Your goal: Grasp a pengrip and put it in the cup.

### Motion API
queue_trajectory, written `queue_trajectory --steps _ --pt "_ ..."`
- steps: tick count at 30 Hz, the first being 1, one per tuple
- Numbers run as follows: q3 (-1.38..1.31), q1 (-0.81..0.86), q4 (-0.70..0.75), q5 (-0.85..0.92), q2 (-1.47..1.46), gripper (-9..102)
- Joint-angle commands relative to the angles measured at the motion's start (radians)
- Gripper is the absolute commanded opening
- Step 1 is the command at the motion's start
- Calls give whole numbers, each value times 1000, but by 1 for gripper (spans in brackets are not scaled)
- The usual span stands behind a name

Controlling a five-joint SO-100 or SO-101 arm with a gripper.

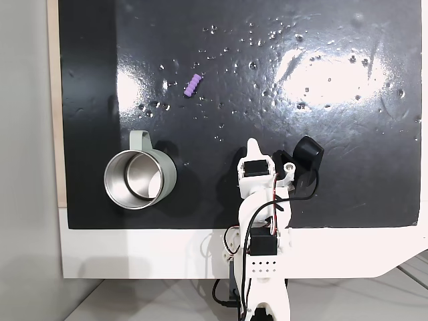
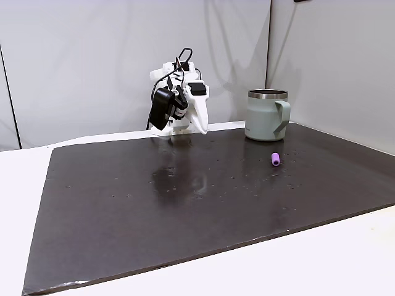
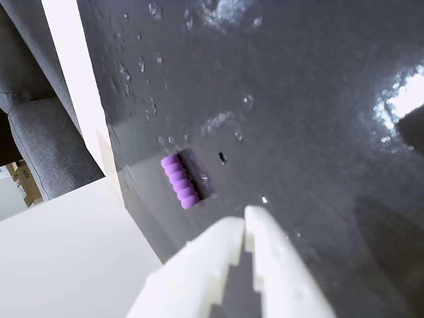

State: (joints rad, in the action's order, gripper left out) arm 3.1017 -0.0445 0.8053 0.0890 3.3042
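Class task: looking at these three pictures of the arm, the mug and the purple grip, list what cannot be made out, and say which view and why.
- Cup interior: hidden by its own wall in a fixed view from the side.
- Pengrip ribs: too small in that view.
- Gripper base: cut off by the wrist view's bottom edge.
- Arm's base: cut off at the bottom edge of a fixed view from above.

I see a glossy black mat (image 2: 185,203) on a white table (image 2: 345,259), with plain pale walls (image 2: 74,61) at the far side and bright lamp glare (image 1: 328,73) on the mat.
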Motion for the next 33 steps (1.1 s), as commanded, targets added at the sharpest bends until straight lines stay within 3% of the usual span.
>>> queue_trajectory --steps 1,15,22,33 --pt "-3 -8 -35 14 12 0" --pt "-3 -12 -34 11 12 0" --pt "-196 -63 87 72 -3 0" --pt "-721 -54 0 133 -753 0"
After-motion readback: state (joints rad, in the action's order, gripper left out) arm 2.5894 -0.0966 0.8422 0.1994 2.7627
